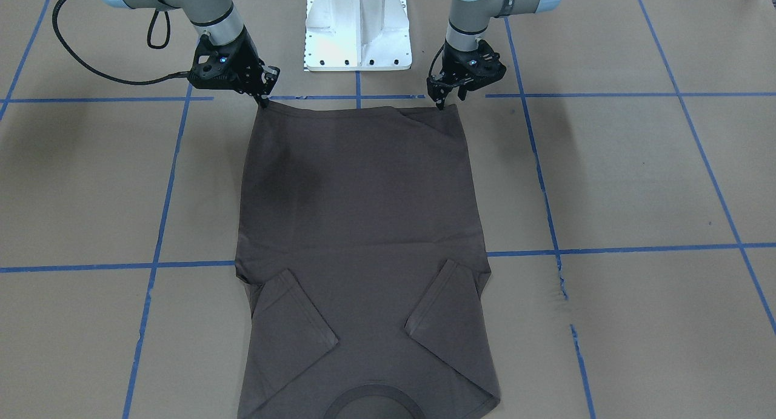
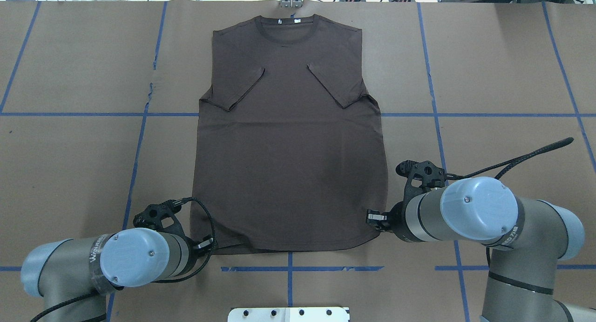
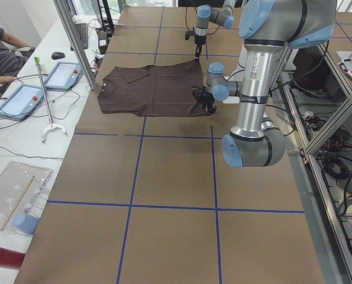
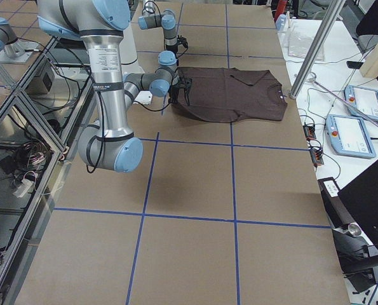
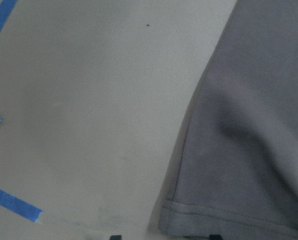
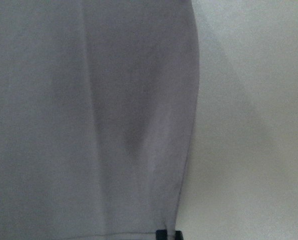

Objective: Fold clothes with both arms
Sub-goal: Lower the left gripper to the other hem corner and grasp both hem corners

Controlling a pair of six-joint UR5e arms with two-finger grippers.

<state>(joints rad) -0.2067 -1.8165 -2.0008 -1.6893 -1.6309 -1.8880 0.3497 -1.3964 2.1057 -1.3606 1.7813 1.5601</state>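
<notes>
We read no text with certainty. Blurred lettering [image 2: 94, 256] bands the left arm [image 2: 139, 259] and the right arm [image 2: 465, 210]; the white tag [image 2: 298, 21] at the T-shirt [image 2: 288, 163] collar is illegible.

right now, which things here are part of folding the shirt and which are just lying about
In the job: dark brown short-sleeved cotton T-shirt; black two-finger left gripper; black two-finger right gripper.
Lying about: white bolted metal pedestal; two blue-edged tablets; green-tipped grabber stick.
</notes>
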